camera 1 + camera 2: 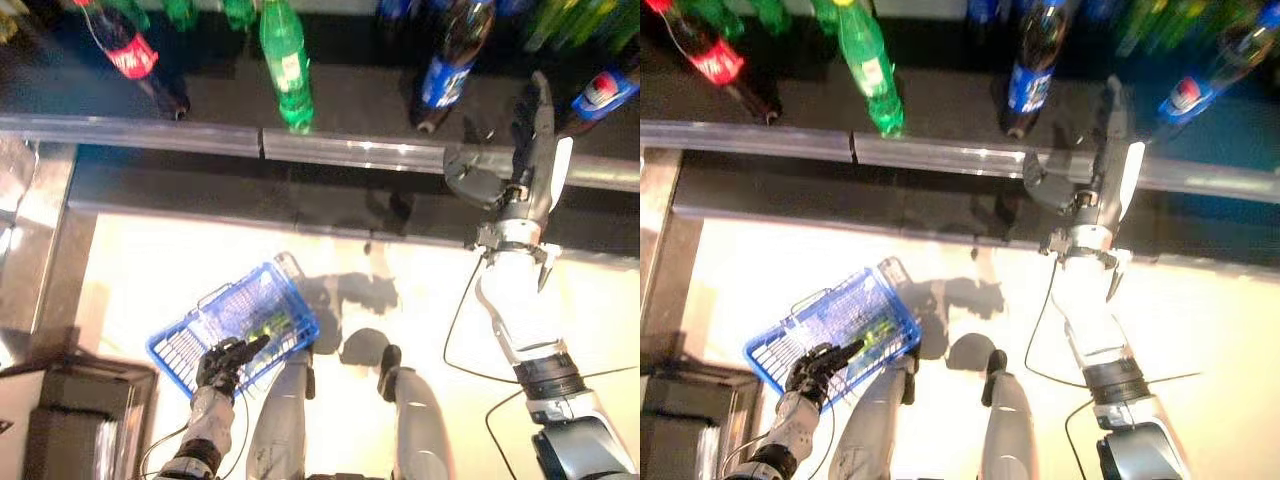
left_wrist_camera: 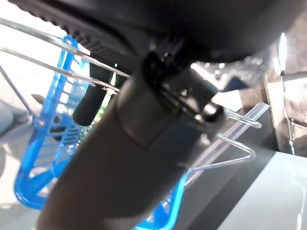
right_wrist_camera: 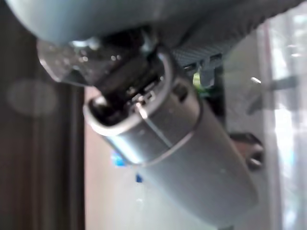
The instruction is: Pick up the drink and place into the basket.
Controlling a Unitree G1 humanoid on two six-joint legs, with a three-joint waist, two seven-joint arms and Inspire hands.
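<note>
Drinks stand on a dark shelf (image 1: pixel 230 95) ahead: a green bottle (image 1: pixel 287 65), a red-labelled cola bottle (image 1: pixel 125 45), a dark bottle with a blue label (image 1: pixel 445 70) and another blue-labelled bottle (image 1: pixel 600 95). My right hand (image 1: pixel 530 150) is raised at the shelf's front rail between the two blue-labelled bottles. Its fingers are straight, it is open, and it holds nothing. My left hand (image 1: pixel 225 365) is shut on the wire handles (image 2: pixel 38 48) of the blue basket (image 1: pixel 200 320), which hangs low at the left. Something green (image 1: pixel 270 325) lies in the basket.
A metal rail (image 1: pixel 350 150) runs along the shelf's front edge, with a darker ledge below it. More green bottles stand at the shelf's far right (image 1: pixel 580 20). A dark box (image 1: pixel 70 420) stands on the floor at the lower left. The floor (image 1: pixel 400 270) is pale.
</note>
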